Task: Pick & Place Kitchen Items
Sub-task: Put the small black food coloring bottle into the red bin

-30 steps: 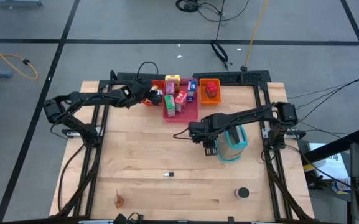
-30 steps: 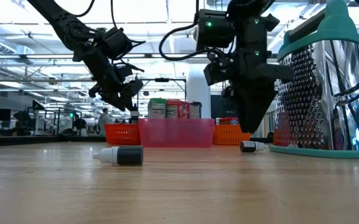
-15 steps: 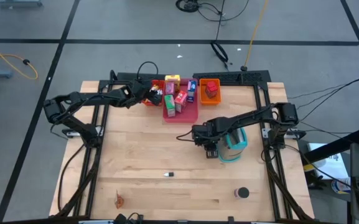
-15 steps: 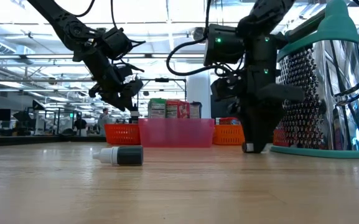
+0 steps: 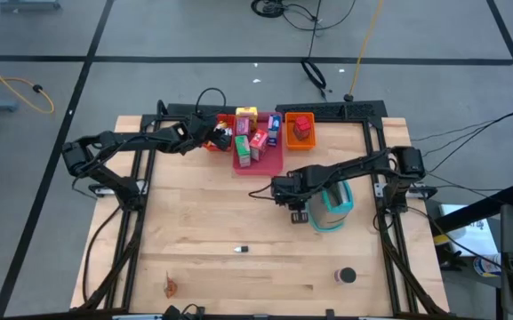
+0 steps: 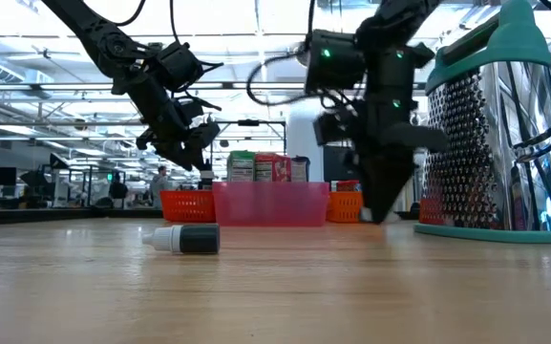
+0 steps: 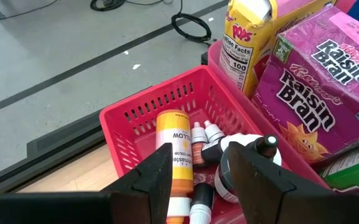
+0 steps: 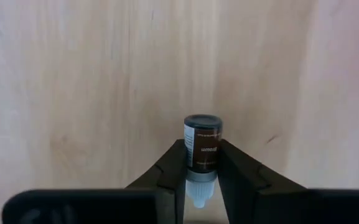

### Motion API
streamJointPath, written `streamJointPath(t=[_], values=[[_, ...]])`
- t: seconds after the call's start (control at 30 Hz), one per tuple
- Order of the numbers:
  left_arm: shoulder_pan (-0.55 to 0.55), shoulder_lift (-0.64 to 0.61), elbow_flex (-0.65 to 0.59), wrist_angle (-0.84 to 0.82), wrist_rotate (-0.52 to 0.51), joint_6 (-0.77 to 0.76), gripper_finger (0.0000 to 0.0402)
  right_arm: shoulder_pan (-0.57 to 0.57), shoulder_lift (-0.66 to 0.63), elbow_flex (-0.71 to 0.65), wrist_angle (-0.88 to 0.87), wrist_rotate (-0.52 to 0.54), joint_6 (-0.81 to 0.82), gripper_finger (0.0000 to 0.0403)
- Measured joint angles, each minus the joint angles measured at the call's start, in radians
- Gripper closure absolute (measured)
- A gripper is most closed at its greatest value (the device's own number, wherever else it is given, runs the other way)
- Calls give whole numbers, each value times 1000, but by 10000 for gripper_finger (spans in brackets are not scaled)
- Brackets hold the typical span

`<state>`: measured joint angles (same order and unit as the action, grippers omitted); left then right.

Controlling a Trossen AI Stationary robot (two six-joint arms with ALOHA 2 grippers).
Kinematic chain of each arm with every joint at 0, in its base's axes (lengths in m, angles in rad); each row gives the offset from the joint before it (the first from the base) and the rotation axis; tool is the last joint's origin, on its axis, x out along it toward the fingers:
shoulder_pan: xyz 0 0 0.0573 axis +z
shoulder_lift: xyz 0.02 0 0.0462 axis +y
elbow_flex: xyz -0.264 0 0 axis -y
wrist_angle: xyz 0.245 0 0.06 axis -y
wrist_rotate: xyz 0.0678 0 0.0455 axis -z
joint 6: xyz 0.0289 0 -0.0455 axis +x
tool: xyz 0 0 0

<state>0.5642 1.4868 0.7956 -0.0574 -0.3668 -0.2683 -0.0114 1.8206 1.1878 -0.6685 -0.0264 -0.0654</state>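
The right gripper [image 8: 201, 177] now has its jaws clamped on the small brown bottle [image 8: 202, 144], lifted just clear of the worktop [image 5: 203, 231] beside the grater [image 5: 334, 206]. Left gripper [image 7: 195, 177] still hovers half-open over the red basket [image 7: 135, 118].

The right hand [image 8: 202, 171] has closed on the small dark-labelled dropper bottle [image 8: 201, 152] and lifted it off the worktop [image 8: 73, 93].

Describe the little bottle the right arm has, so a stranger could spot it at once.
Find the teal-and-white grater at the table's right side. Just left of it, the right gripper has its jaws closed on a tiny bottle: dark base, brown label, pale tip, much like the black-bodied bottle lying loose nearer the front.
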Motion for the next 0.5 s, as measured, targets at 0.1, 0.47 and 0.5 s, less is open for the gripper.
streamJointPath(t=[0.1, 0.47, 0.5], values=[[0, 0, 0, 2, 0, 12, 243, 0, -1, 48, -23, 0, -13, 334], [-6, -85, 0, 7, 118, 28, 243, 0, -1, 242, -69, 6, -101, 346], [-8, -102, 0, 6, 137, 29, 243, 0, -1, 258, -69, 6, -104, 346]])
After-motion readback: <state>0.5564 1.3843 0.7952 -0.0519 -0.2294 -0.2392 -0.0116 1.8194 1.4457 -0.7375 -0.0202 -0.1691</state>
